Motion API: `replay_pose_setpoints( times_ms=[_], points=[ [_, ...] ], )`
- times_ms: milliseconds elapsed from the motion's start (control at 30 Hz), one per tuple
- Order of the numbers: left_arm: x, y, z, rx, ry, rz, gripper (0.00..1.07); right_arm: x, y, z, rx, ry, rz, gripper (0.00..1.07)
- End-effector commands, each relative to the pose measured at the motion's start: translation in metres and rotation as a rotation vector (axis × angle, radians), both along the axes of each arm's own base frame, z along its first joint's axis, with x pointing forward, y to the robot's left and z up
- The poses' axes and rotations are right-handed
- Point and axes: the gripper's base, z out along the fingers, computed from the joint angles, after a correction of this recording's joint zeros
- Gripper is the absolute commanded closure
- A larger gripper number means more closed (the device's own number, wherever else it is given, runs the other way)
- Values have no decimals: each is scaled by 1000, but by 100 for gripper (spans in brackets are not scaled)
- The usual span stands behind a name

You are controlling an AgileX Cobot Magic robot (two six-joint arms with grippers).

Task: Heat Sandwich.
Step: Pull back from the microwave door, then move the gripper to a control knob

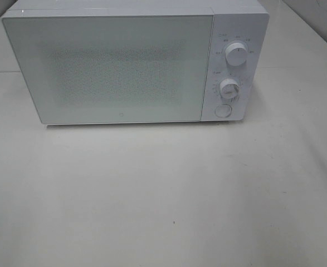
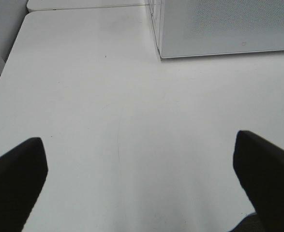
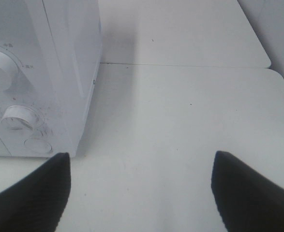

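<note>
Missing from all 3 views, the sandwich may sit behind the shut door of the white microwave (image 1: 107,69); that cannot be told. Soft, light bread would squash, so it likely wants a gentle hold at its crust edges. Left gripper (image 2: 139,140) and right gripper (image 3: 142,158) hover over the worktop (image 1: 163,200), jaws wide apart, empty.

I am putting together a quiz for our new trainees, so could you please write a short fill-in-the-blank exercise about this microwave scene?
1. The door of the microwave is ____.
2. Its control panel has ____ round knobs above a round button.
3. The left pincer and the right pincer are both ____ and hold nothing.
4. The microwave stands on a ____ table.

Missing words: closed; two; open; white.
</note>
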Motion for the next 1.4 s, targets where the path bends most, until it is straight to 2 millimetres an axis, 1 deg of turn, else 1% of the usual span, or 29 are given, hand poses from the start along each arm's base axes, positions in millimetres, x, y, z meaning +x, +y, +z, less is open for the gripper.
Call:
replay_pose_setpoints(
  times_ms=[33, 100, 167, 267, 333, 400, 500, 533, 600, 667, 700, 767, 800, 833, 933, 967, 1033, 1133, 1167, 1267, 1300, 1400],
  points=[
    [-3, 0, -1, -2, -37, 2, 7, 7, 1, -7, 38, -97, -7, 31],
    [-3, 0, -1, -2, -37, 2, 7, 10, 0, -16, 71, -125, -29, 31],
    [-3, 0, -1, -2, -37, 2, 7, 11, 0, -18, 77, -136, -35, 31],
    [-3, 0, -1, -2, -37, 2, 7, 14, -3, -27, 93, -175, -74, 31],
    [-3, 0, -1, -2, -37, 2, 7, 14, -4, -30, 94, -179, -85, 31],
    [-3, 0, -1, -2, -37, 2, 7, 13, -7, -36, 92, -194, -116, 31],
    [-3, 0, -1, -2, -37, 2, 7, 11, -6, -40, 103, -204, -126, 31],
    [-3, 0, -1, -2, -37, 2, 7, 11, -3, -42, 104, -207, -124, 31],
    [-3, 0, -1, -2, -37, 2, 7, 10, 8, -50, 82, -199, -92, 31],
    [-3, 0, -1, -2, -37, 2, 7, 10, 11, -53, 70, -197, -85, 31],
    [-3, 0, -1, -2, -37, 2, 7, 11, 19, -58, 61, -194, -79, 31],
    [-3, 0, -1, -2, -37, 2, 7, 11, 26, -61, 52, -203, -78, 31],
    [-3, 0, -1, -2, -37, 2, 7, 11, 26, -61, 52, -203, -78, 31],
    [-3, 0, -1, -2, -37, 2, 7, 12, 33, -64, 35, -214, -64, 31],
    [-3, 0, -1, -2, -37, 2, 7, 12, 46, -67, 30, -234, -55, 31],
    [-3, 0, -1, -2, -37, 2, 7, 12, 46, -67, 30, -234, -55, 31],
    [-3, 0, -1, -2, -37, 2, 7, 11, 55, -71, 22, -246, -52, 31],
    [-3, 0, -1, -2, -37, 2, 7, 11, 61, -76, 15, -252, -51, 31],
    [-3, 0, -1, -2, -37, 2, 7, 11, 68, -79, 7, -255, -41, 31],
    [-3, 0, -1, -1, -37, 2, 7, 10, 75, -86, -9, -259, -23, 31],
    [-3, 0, -1, -1, -37, 2, 7, 10, 75, -86, -9, -259, -23, 31],
    [-3, 0, -1, -1, -37, 2, 7, 13, 88, -92, -14, -246, -6, 31]
  ],
)
